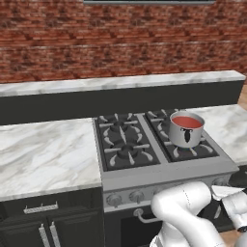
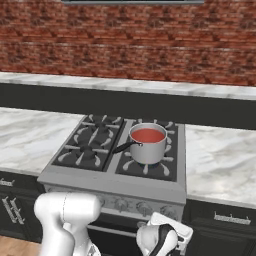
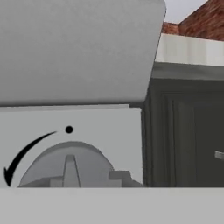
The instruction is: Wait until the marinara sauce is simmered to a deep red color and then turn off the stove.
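At the stove front, knob looms close; claw's state seemingly untellable.

Red marinara sauce in a shiny steel saucepan. Stainless-steel stove with black burner grates and silver knobs; one grey knob beside a black arrow and dot. White-grey marbled countertop. Red-brown brick wall. Dark cabinets.
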You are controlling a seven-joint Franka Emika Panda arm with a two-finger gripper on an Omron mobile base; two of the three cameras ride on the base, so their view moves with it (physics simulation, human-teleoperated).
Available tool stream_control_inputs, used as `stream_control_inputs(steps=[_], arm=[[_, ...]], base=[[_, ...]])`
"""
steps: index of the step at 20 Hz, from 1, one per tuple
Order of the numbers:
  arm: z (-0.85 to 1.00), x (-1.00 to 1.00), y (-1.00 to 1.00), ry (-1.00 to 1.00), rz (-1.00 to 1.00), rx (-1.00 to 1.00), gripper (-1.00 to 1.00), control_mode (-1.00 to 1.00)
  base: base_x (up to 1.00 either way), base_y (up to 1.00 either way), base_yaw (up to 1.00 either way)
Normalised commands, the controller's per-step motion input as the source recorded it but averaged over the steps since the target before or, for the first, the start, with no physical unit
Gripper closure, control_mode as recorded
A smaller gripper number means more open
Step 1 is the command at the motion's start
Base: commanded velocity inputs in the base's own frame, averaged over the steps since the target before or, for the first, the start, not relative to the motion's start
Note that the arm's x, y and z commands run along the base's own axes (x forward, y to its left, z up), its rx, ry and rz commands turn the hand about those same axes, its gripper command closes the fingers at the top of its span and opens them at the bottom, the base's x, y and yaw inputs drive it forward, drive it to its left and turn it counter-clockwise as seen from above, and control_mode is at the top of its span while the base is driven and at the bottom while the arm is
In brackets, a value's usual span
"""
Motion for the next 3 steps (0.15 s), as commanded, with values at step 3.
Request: stream_control_inputs(steps=[3], arm=[[-0.10,0.00,-0.43,-0.01,-0.13,0.08,1.00,-1.00]], base=[[0.00,0.00,0.00]])
